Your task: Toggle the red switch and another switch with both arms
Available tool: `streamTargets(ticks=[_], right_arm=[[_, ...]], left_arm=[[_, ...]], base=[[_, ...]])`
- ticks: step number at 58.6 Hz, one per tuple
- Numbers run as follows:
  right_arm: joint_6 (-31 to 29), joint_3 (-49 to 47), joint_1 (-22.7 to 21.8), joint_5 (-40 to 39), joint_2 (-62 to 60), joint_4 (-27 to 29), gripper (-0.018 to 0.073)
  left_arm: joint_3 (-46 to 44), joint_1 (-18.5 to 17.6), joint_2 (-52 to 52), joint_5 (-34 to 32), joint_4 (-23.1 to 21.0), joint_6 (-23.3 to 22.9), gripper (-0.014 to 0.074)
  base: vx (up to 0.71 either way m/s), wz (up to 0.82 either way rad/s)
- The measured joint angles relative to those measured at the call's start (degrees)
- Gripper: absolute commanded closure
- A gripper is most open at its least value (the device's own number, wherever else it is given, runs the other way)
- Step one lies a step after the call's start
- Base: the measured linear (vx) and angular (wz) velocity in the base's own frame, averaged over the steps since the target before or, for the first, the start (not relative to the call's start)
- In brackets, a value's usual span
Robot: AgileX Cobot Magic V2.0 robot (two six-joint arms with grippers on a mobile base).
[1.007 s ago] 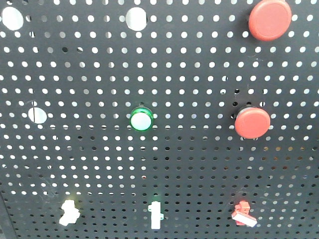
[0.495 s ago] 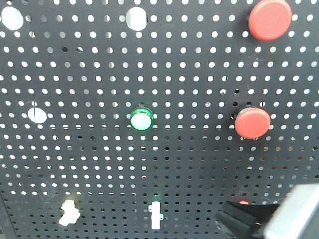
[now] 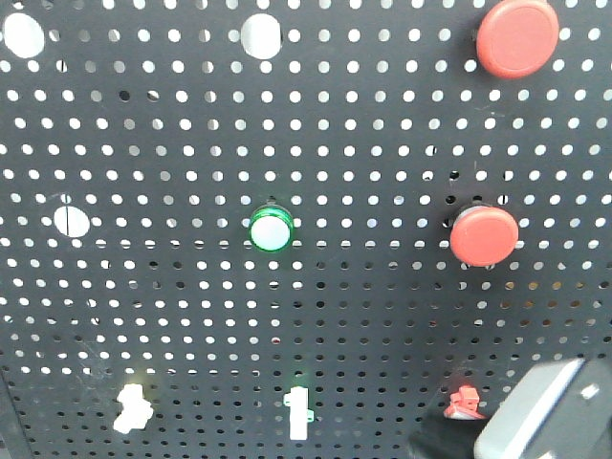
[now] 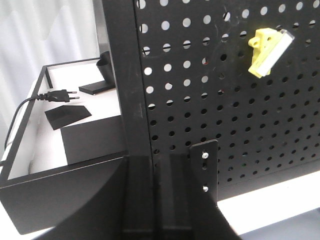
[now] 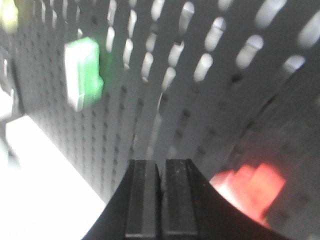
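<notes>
The red switch (image 3: 465, 401) sits low on the right of the black pegboard (image 3: 382, 143); only its top shows above my right arm (image 3: 540, 413). In the right wrist view it is a red blur (image 5: 250, 186) just right of my right gripper (image 5: 160, 165), whose fingers are pressed together on nothing. A green switch (image 5: 82, 72) lies further left there, and it appears pale with a green glow (image 3: 298, 413) in the front view. My left gripper (image 4: 161, 161) is shut and empty at the board's left post (image 4: 125, 75), below and left of a yellow switch (image 4: 267, 50).
Two large round red buttons (image 3: 517, 36) (image 3: 484, 235) and a green-ringed round button (image 3: 271, 230) stand higher on the board. A pale switch (image 3: 132, 408) is at the lower left. A bracket (image 4: 205, 165) is beside my left fingers. A plug and cable (image 4: 52, 95) lie on the white table.
My right arm rose into the lower right corner and covered the red switch half a second ago. It has since dropped back a little, uncovering the switch's top.
</notes>
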Motion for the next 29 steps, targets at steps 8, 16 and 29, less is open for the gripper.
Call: streamTargets(ticks=[8,16,29], right_arm=[[0.0,0.0,0.0,-2.6,-0.5,1.1,0.0565],[0.0,0.0,-0.6,-2.2,-0.5,1.3,0.0565],[0.1,-0.2,-7.1,0.1,-0.5,3.8,0.0565]], left_arm=[[0.0,0.0,0.0,-0.1,0.0,0.0,0.0594],[0.0,0.0,0.0,-0.1,0.0,0.0,0.0594],[0.0,0.0,0.0,-0.1,0.0,0.0,0.0594]], base=[[0.0,0.0],[0.0,0.0],[0.0,0.0]])
